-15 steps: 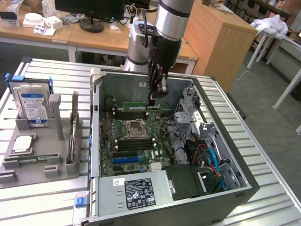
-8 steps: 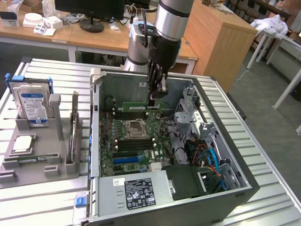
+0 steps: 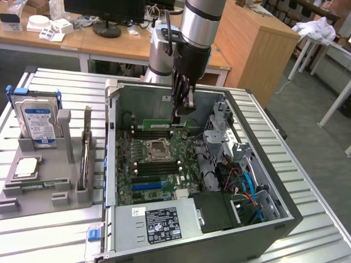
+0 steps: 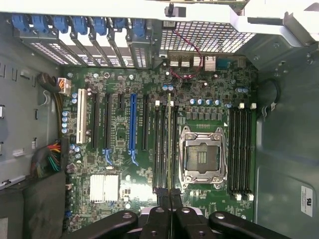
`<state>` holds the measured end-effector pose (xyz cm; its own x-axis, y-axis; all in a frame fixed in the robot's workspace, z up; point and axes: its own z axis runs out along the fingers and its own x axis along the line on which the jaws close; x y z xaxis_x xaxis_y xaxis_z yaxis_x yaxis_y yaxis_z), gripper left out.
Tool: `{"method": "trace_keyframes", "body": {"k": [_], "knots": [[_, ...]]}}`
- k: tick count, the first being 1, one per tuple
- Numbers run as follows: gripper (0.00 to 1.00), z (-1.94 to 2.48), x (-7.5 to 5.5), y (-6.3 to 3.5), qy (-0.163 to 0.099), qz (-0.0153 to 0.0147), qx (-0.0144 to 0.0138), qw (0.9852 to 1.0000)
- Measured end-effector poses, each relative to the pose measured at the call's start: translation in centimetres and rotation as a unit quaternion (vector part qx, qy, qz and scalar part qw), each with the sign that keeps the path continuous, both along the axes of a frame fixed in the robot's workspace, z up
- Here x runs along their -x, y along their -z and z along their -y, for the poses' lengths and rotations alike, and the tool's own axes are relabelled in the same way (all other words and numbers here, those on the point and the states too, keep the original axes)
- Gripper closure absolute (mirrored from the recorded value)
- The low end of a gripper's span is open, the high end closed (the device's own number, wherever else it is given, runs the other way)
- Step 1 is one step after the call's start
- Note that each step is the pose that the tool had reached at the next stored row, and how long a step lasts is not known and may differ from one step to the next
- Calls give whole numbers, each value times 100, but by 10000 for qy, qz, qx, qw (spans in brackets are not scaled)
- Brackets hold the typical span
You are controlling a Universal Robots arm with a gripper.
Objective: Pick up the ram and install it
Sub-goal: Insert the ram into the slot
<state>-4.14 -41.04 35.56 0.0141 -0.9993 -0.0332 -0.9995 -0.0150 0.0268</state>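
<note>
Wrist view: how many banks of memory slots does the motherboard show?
2: one bank between the blue slot and the CPU socket; the other on the socket's opposite side.

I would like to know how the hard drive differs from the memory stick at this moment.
The hard drive stands in the grey holder outside the computer case; the memory stick is inside it, gripped by the hand. The hard drive is a broad silver block with a blue label; the memory stick is a thin green strip. Both stand on edge.
</note>
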Motion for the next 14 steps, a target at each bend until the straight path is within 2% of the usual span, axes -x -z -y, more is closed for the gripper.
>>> {"method": "trace_keyframes", "body": {"k": [14], "knots": [[88,0,0,203,38,-1,1,10000]]}}
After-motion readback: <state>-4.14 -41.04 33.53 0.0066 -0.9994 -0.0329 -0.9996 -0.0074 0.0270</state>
